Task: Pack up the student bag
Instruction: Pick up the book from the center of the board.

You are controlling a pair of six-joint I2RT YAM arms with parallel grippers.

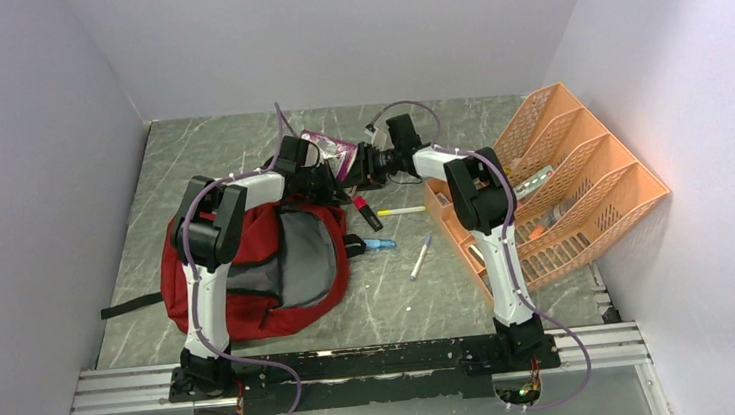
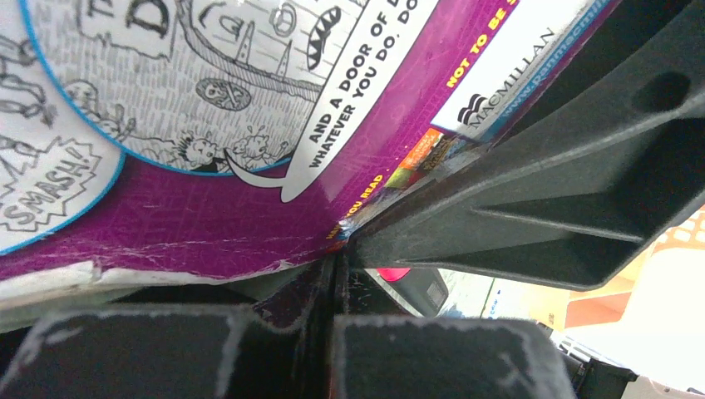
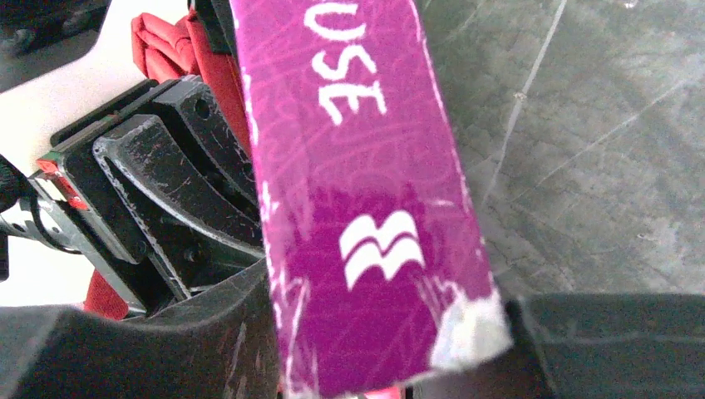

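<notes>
Pretty bare setup: plain pale lilac-white walls [image 1: 328,30] on the left, right and far sides. The bench [image 1: 228,149] is grey-green marble-look, evenly lit, with a metal rail [image 1: 358,369] along the near edge.

book [image 3: 366,208]: glossy creased paper cover | student bag [image 1: 175,285]: matt red cloth | organiser [image 1: 593,188]: orange plastic

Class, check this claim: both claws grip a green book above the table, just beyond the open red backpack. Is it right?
Not quite. The book is purple, not green; the right wrist view shows it. And only the right claw has it between its fingers, beyond the open red backpack.
</notes>
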